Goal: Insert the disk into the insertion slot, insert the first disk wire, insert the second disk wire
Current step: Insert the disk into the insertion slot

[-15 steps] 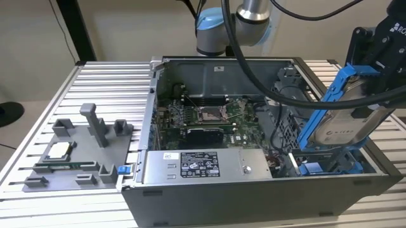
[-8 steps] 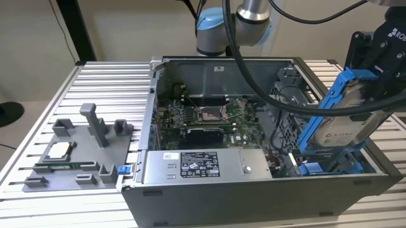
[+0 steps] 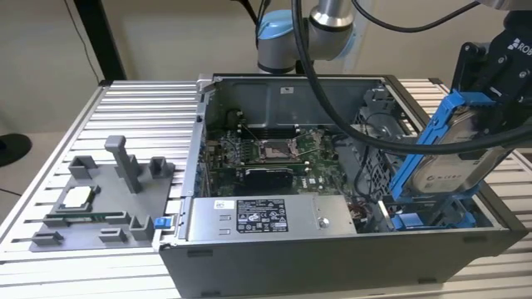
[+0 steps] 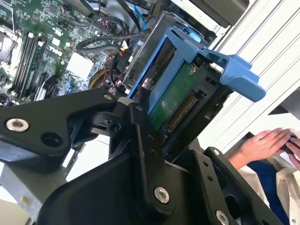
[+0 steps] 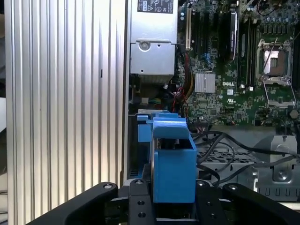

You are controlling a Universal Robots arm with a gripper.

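Exterior view: the gripper [image 3: 497, 124] is clamped on the disk [image 3: 453, 156], at the exterior view's right of the open case [image 3: 332, 261]. The disk is a silver drive in a bright blue carrier, with a white label [image 3: 445, 177] bearing dark print too small to read. It stands tilted, its top above the case rim under the gripper and its lower end down at the blue bay [image 3: 432, 218]. Cannot tell if it touches the bay. The grey box [image 3: 266, 218] in the case carries one white and one black sticker. The board [image 3: 275, 156] lies behind it. A grey fixture [image 3: 99, 199] sits on the slatted table [image 3: 141, 112].

Second wrist view: the gripper [image 4: 157, 136] grasps the disk [image 4: 187, 61] by its near end. The disk's green circuit side [image 4: 176, 101] faces the camera, and its blue tab sticks out past the far end. A person's hand [image 4: 265, 143] rests beyond the case.

First wrist view: the disk [image 5: 173, 159] is seen end-on, a blue carrier block sitting between the black fingers [image 5: 136, 197], pointing toward the case edge. The grey box [image 5: 152, 47] has a black sticker [image 5: 154, 5]. The board [image 5: 243, 70] has white print.
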